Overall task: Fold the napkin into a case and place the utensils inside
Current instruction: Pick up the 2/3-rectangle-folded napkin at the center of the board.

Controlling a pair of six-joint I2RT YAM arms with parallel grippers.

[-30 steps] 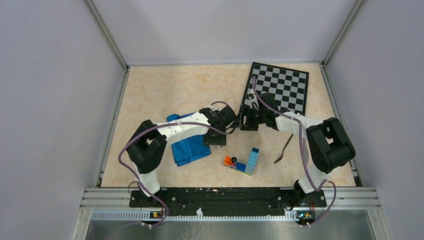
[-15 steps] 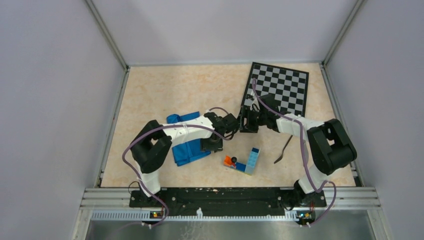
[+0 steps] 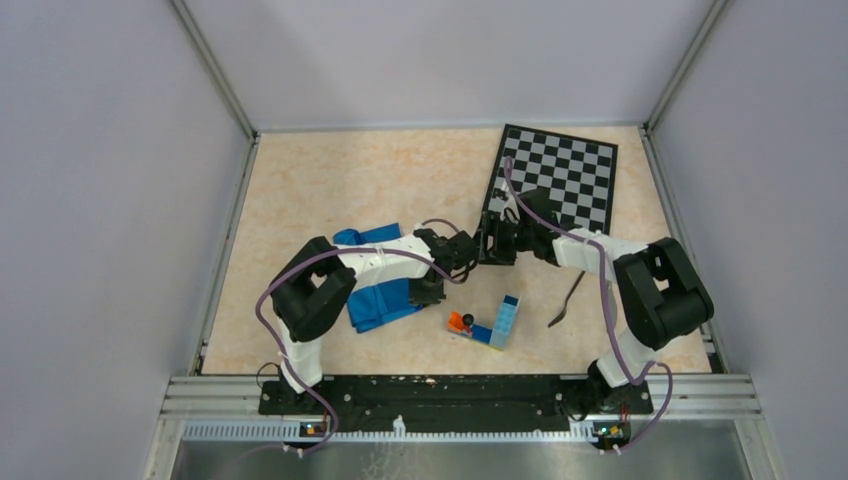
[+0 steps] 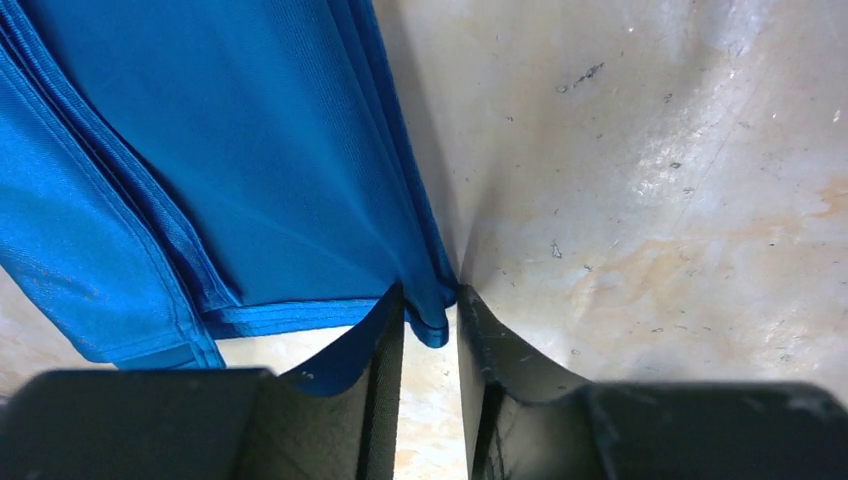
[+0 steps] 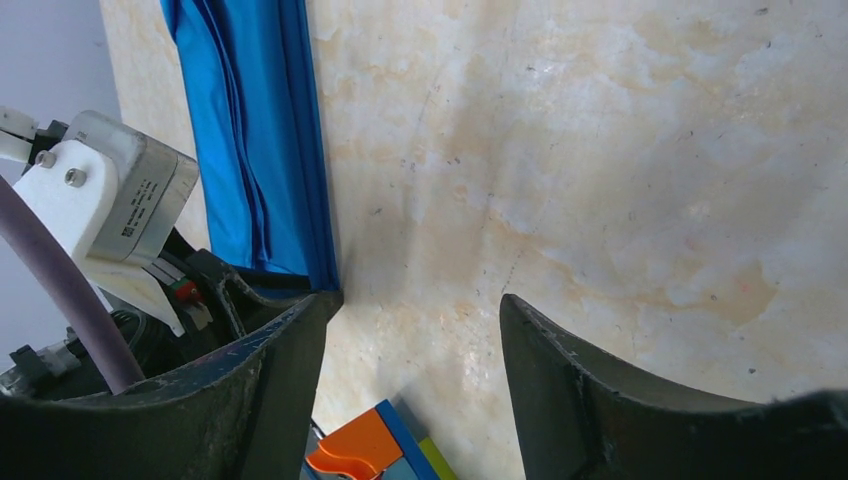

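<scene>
The bright blue napkin (image 3: 378,298) lies folded in several layers at centre left; part of it is under my left arm. My left gripper (image 3: 429,287) is at its near right corner. In the left wrist view the jaws (image 4: 431,303) stand nearly together with the napkin's corner (image 4: 428,318) pinched between them. My right gripper (image 3: 491,244) hovers open and empty just right of it, over bare table (image 5: 420,300); the napkin's edge (image 5: 255,130) shows there too. The dark fork (image 3: 567,299) lies on the table at the right. The knife is not in view.
A chessboard (image 3: 557,175) lies at the back right, under the right arm's forearm. A toy-brick block (image 3: 497,325) with an orange piece (image 3: 458,322) sits near centre front, also seen below the right fingers (image 5: 372,446). Metal rails edge the table.
My left gripper has moved toward the near edge, down along the napkin's right side to its near corner, and closed on it. The right gripper has barely moved.
</scene>
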